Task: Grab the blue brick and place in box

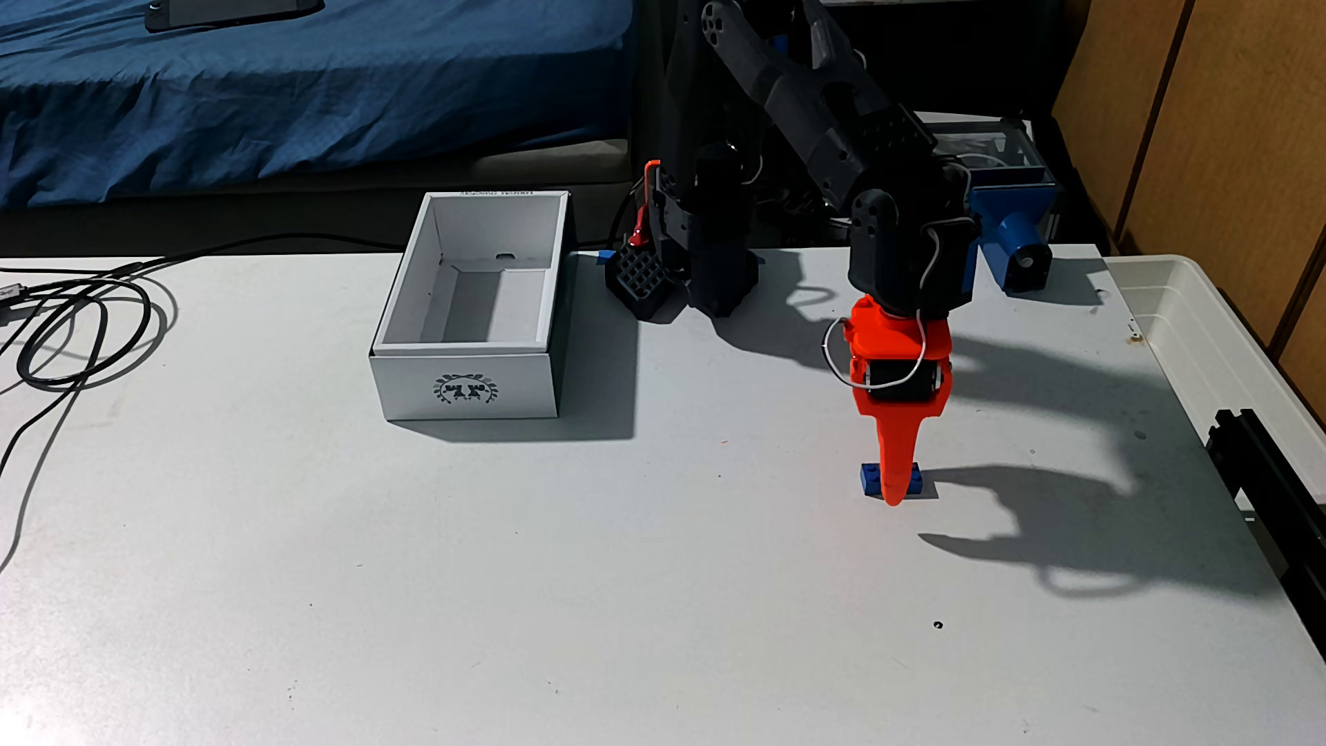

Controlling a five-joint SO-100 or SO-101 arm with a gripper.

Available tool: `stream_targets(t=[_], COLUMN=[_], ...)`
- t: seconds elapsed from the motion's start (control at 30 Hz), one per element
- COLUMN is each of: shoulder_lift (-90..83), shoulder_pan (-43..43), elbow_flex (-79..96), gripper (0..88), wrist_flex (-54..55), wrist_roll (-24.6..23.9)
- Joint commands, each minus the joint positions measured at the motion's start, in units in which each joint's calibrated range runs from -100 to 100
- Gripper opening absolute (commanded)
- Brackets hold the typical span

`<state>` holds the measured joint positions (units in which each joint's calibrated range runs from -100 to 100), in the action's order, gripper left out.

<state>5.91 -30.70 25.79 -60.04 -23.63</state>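
In the fixed view the black arm bends steeply down, its orange gripper vertical at the table, fingers around the blue brick, grip tightness unclear; the box sits well left.

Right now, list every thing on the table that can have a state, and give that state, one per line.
Tool: pointing straight down, tip at the table, across the front of the brick; part open.
Blue brick: on the table, studs up, partly hidden behind the tool.
White box: upright, open at the top, nothing seen inside.
Black cable: loosely coiled on the table's left end.
Translucent tray: on the right edge, open.
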Motion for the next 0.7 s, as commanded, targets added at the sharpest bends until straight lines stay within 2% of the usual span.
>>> stream_targets(t=[0.0, 0.67], shoulder_lift=[-0.3, 0.7], shoulder_pan=[-1.3, -1.7], elbow_flex=[-1.4, -0.2], gripper=[22.2, 21.5], wrist_flex=[-0.2, 0.4], wrist_roll=[-0.2, 0.6])
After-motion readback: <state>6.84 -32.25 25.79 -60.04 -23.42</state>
